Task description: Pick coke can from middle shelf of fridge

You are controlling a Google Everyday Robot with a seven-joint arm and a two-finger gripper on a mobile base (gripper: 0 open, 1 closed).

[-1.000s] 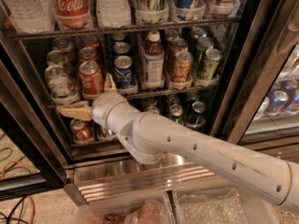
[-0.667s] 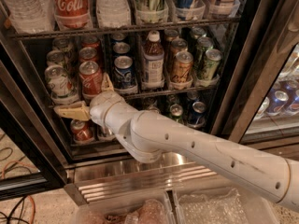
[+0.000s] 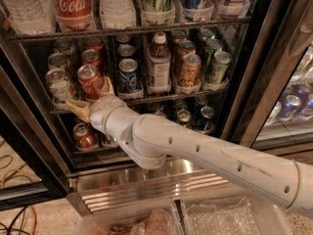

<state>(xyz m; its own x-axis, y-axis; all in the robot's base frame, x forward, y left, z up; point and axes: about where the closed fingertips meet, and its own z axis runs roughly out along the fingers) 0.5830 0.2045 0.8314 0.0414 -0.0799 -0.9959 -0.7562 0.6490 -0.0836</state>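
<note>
The coke can (image 3: pixel 90 81), red with a silver top, stands at the front of the middle shelf (image 3: pixel 168 97), left of centre in the fridge (image 3: pixel 244 82). More red cans stand behind it. My gripper (image 3: pixel 92 97) is at the shelf's front edge, just below and in front of the can. It is open, with one tan finger (image 3: pixel 76 107) out to the lower left of the can and the other (image 3: pixel 108 85) beside its right side. It holds nothing. My white arm reaches in from the lower right.
A white-and-green can (image 3: pixel 58 84) stands left of the coke can, a blue can (image 3: pixel 128 75) and a brown bottle (image 3: pixel 159 65) to its right. A large Coca-Cola bottle (image 3: pixel 73 4) is on the rack above. Cans (image 3: pixel 84 136) fill the rack below. Clear plastic bins (image 3: pixel 220 219) lie in front.
My gripper has moved slightly closer to the coke can; its fingers stay spread. The coke can has shifted left and tilted.
</note>
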